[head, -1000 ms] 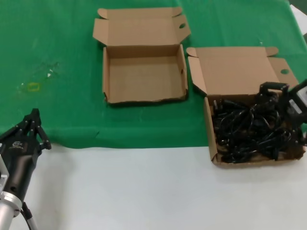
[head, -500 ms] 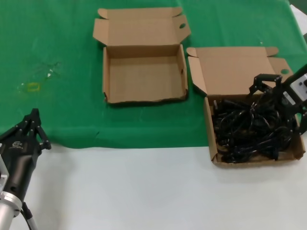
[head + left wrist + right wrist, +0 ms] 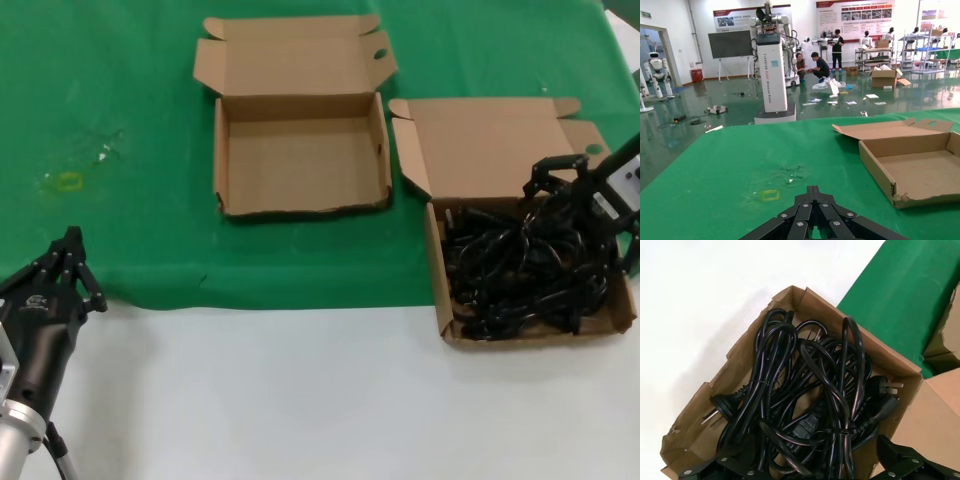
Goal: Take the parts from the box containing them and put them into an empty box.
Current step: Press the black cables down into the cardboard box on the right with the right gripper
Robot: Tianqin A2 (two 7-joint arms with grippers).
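We see the right end effector [image 3: 553, 178] reaching in from the right edge of the head view, its arm slanting down toward the far right part of the box of cords [image 3: 441, 290]. Its fingers [image 3: 545, 166] stand spread apart, holding nothing, poised just above the tangle. Directly beneath and toward the near side of that end effector lie the power cords [image 3: 520, 270], a heap of thin black rubber cables looped over one another, filling most of the shallow tray. In the right wrist view we make out the cords [image 3: 805, 410] more closely: glossy black loops, several moulded plugs with metal prongs at their ends, and cable ties binding some bundles, all inside the brown corrugated walls of the box [image 3: 730, 360], whose corners are crumpled and torn. Its lid lies open flat on the far side, with a round hole near one corner. Well to the left of the right end effector sits the empty box [image 3: 300, 208], alike in shape, lid open away from the robot, resting on the green cloth [image 3: 120, 100] that covers the far part of the white table [image 3: 300, 400]. The left end effector [image 3: 68, 262] is held raised at the near left, well apart from both boxes, its fingers drawn together to a point; the left wrist view shows the same closed tips [image 3: 812, 200] over the cloth.
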